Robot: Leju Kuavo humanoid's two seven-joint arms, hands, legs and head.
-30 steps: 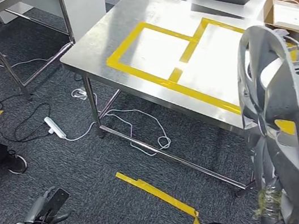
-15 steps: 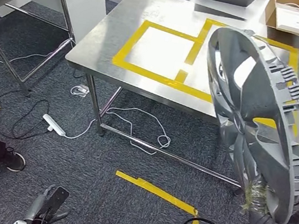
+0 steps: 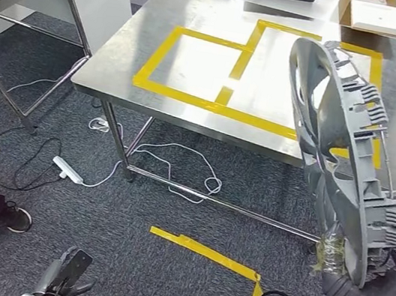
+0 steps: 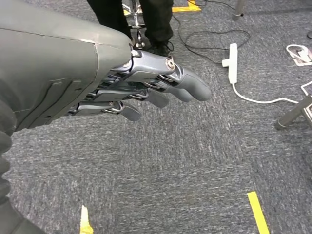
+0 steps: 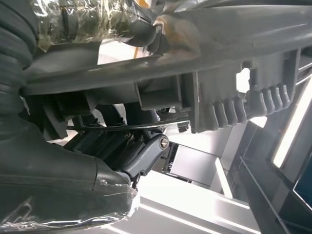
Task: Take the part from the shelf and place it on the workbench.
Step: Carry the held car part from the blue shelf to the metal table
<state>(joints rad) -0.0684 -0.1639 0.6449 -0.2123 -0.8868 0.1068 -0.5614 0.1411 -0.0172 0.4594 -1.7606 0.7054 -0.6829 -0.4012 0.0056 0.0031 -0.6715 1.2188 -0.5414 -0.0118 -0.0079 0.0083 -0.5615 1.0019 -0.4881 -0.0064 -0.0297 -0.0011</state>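
Over the steel table's (image 3: 141, 62) near edge, our right hand (image 3: 373, 287) grips the grey ribbed wheel cover (image 3: 344, 150) upright; left hand (image 4: 147, 90) hangs slack, fingers straight.

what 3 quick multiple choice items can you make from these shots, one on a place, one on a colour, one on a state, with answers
1. Where is the grey wheel cover?
A. flat on the workbench
B. held up by the right robot hand
C. on the carpet

2. What colour is the tape on the workbench?
A. yellow
B. red
C. blue

3. How is the left robot hand?
A. gripping a cable
B. holding the cover
C. holding nothing, fingers extended

Answers:
1 B: the right robot hand grips its lower rim, and the cover stands on edge in the air.
2 A: yellow tape frames rectangles on the steel top.
3 C: the left wrist view shows its fingers straight above the carpet.
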